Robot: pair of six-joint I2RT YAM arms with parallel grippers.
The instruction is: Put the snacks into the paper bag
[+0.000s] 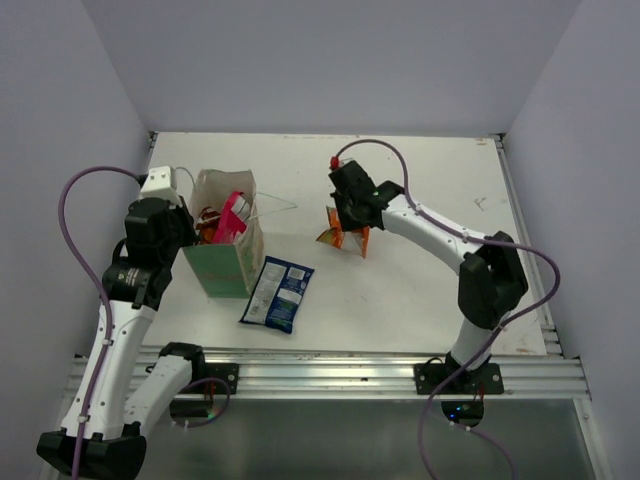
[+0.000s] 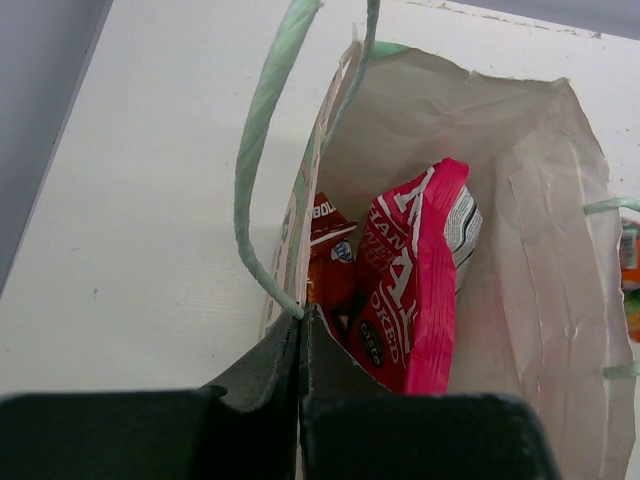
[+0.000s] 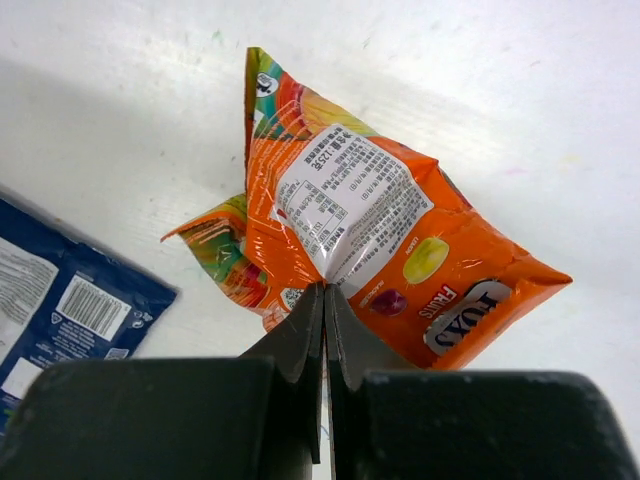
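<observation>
The mint-green paper bag stands upright at the left of the table. My left gripper is shut on its left rim, pinching the bag wall. Inside the bag stand a magenta packet and a red-and-dark packet. My right gripper is shut on a fold of the orange packet, which hangs crumpled at the fingertips near the table's middle. The blue-and-white packet lies flat on the table just right of the bag, also at the left edge of the right wrist view.
A mint string handle loops up from the bag's left rim, another string handle lies toward the right. The table's metal rail runs along the near edge. Grey walls close in the left, back and right sides.
</observation>
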